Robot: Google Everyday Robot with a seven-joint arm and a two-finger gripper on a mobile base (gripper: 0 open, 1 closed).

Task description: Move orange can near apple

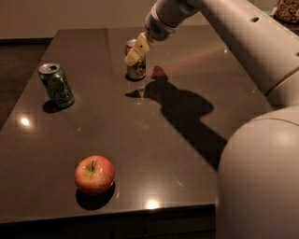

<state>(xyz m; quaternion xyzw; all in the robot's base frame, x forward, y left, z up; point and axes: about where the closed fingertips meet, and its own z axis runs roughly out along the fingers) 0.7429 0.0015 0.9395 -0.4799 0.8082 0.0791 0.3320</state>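
The orange can [137,68] stands upright at the far middle of the dark table [154,140]. My gripper [135,49] hangs in front of the can's upper part, reaching in from the upper right, and hides part of it. The red-and-yellow apple [95,174] sits near the table's front edge at the left, far from the can.
A green can [56,85] stands upright at the table's left side. My pale arm [252,140] fills the right of the view and casts a shadow across the table's middle. A dark object [286,10] sits at the far right corner.
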